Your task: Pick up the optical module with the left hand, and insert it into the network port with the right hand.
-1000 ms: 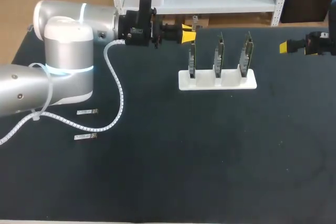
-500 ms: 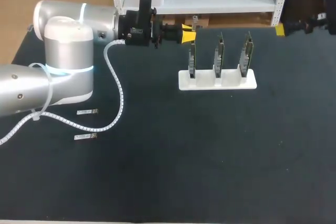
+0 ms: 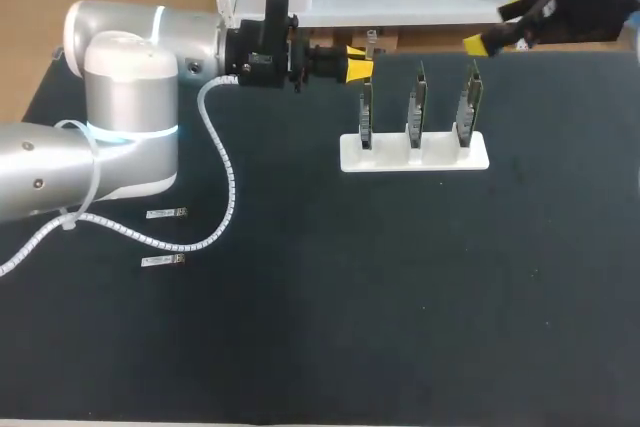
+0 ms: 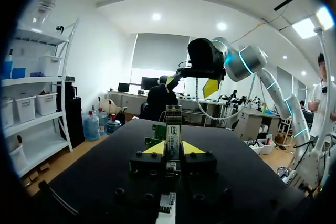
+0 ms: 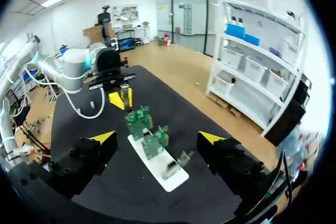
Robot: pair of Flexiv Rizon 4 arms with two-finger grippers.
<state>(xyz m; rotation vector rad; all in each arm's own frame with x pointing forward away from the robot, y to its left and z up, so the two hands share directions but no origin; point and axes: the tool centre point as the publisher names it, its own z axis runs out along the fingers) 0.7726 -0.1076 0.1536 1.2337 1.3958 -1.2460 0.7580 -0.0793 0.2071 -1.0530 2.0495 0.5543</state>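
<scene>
My left gripper (image 3: 358, 65) hovers just behind the left end of the board rack, shut on a small silver optical module (image 3: 370, 42). In the left wrist view the module (image 4: 173, 129) stands upright between the yellow tips of the left gripper (image 4: 173, 148). My right gripper (image 3: 492, 27) hangs open above the table's far right edge, nothing between its fingers. Seen from the right wrist, the right gripper (image 5: 156, 138) looks down on three green network boards (image 5: 146, 129) in a white rack (image 5: 169, 174). That same rack (image 3: 413, 153) sits at centre-back of the table.
Two spare optical modules (image 3: 166, 213) (image 3: 162, 260) lie on the black mat beside my left arm's cable (image 3: 222, 177). The left arm's large body (image 3: 120, 117) fills the back-left part of the table.
My right arm has swung from the right edge up and leftward, toward the back of the rack, its gripper staying open. The left arm and its module have not moved.
</scene>
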